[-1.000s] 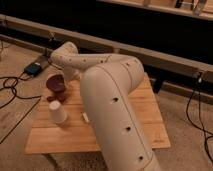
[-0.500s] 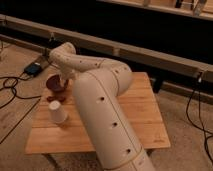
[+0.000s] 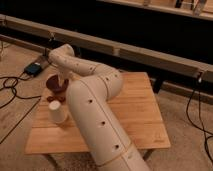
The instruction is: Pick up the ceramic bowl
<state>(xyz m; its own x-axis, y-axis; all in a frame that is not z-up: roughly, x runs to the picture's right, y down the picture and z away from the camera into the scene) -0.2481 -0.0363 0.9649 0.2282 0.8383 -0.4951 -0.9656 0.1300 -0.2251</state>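
A light wooden table [image 3: 140, 115] stands on tan flooring [image 3: 182, 150], perhaps carpet, before a dark wall [image 3: 150, 25]

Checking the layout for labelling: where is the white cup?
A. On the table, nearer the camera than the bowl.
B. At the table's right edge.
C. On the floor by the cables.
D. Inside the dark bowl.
A: the white cup stands on the table just in front of the ceramic bowl, toward the camera; the gripper is down at the bowl's rim.
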